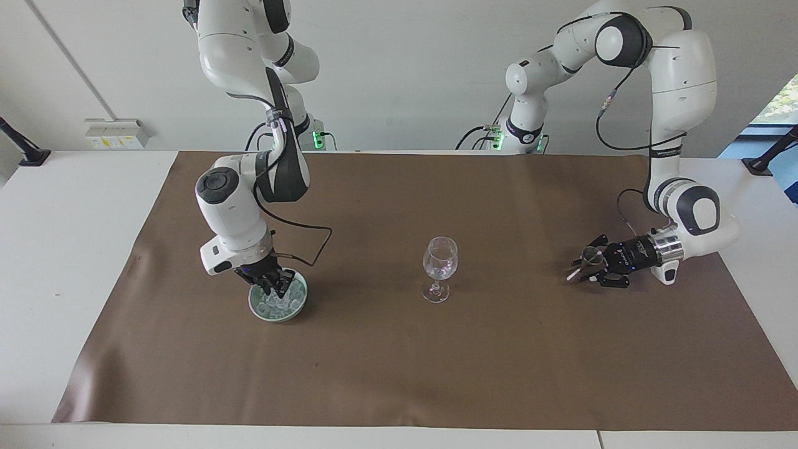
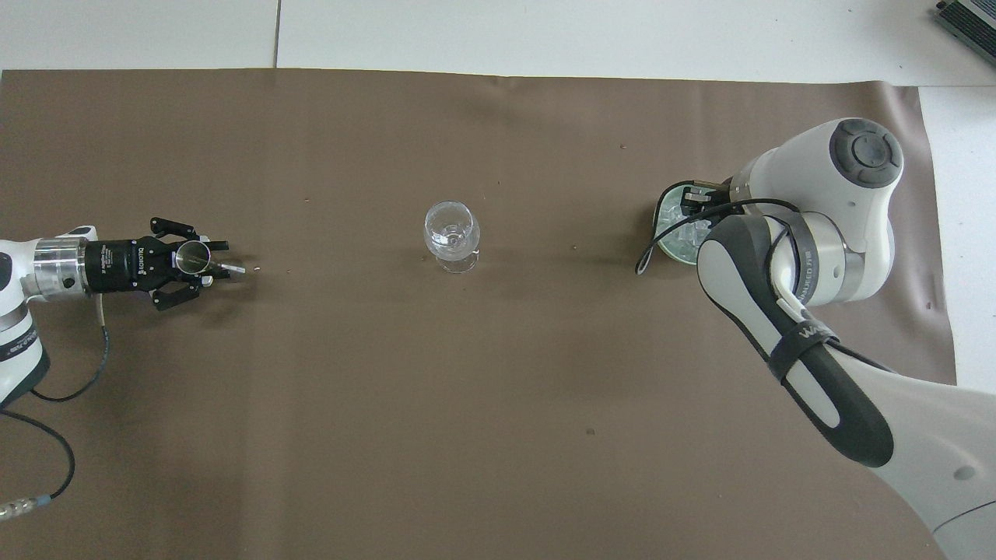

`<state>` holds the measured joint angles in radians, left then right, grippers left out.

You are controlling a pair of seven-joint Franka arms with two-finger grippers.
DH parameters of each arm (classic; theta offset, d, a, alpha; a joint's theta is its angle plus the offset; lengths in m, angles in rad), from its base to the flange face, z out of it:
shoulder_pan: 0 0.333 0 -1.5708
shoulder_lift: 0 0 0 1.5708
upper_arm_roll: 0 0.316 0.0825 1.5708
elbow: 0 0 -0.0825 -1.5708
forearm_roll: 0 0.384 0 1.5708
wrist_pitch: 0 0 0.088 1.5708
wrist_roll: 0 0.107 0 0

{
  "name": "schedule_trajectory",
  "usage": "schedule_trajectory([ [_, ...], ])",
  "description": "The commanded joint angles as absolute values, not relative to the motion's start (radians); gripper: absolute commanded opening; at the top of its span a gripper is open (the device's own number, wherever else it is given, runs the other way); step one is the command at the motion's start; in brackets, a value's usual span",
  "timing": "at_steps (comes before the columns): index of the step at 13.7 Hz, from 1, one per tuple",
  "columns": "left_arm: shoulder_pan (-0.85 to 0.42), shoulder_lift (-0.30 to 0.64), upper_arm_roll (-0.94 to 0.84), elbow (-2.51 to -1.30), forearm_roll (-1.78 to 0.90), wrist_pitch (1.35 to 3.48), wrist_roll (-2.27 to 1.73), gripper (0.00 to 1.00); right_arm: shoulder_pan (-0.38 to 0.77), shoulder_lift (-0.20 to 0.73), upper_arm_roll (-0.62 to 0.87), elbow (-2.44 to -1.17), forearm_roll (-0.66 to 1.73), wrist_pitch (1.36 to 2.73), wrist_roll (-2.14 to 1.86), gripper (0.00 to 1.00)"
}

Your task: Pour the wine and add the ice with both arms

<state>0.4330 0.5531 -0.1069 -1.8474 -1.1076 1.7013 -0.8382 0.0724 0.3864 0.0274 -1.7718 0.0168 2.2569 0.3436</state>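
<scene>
The right claw (image 1: 274,288) is clenched in the ice (image 1: 283,302); the left claw is partly open; the wine glass (image 1: 440,257) is unfilled.

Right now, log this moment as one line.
right gripper shut, down in bowl of ice | left gripper at metal cup | wine glass upright

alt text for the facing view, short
The right gripper reaches down into a green bowl of ice, while the left gripper is at a small metal cup low over the brown mat at the left arm's end. An upright wine glass stands between them on the mat.
</scene>
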Motion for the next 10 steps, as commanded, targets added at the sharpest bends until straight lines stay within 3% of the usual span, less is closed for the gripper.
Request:
schedule_trajectory([
  [1,0.451,0.563,-0.117,-1.838,-1.098,1.681,-0.827,0.63,0.069,0.377,0.035,-1.721,0.031,2.2,0.342,0.13],
  [2,0.451,0.566,-0.115,-1.833,-1.095,1.68,-0.827,0.73,0.075,0.37,0.04,-1.701,0.032,2.177,0.342,0.13],
  [3,0.451,0.566,-0.115,-1.833,-1.092,1.68,-0.827,0.91,0.078,0.359,0.049,-1.675,0.035,2.152,0.345,0.13],
  [4,0.451,0.566,-0.114,-1.832,-1.089,1.677,-0.825,1.0,0.077,0.342,0.067,-1.655,0.037,2.137,0.348,0.13],
  [10,0.477,0.583,-0.115,-1.754,-0.973,1.599,-0.824,1.0,0.078,0.322,0.207,-1.528,0.164,2.144,0.357,0.13],
])
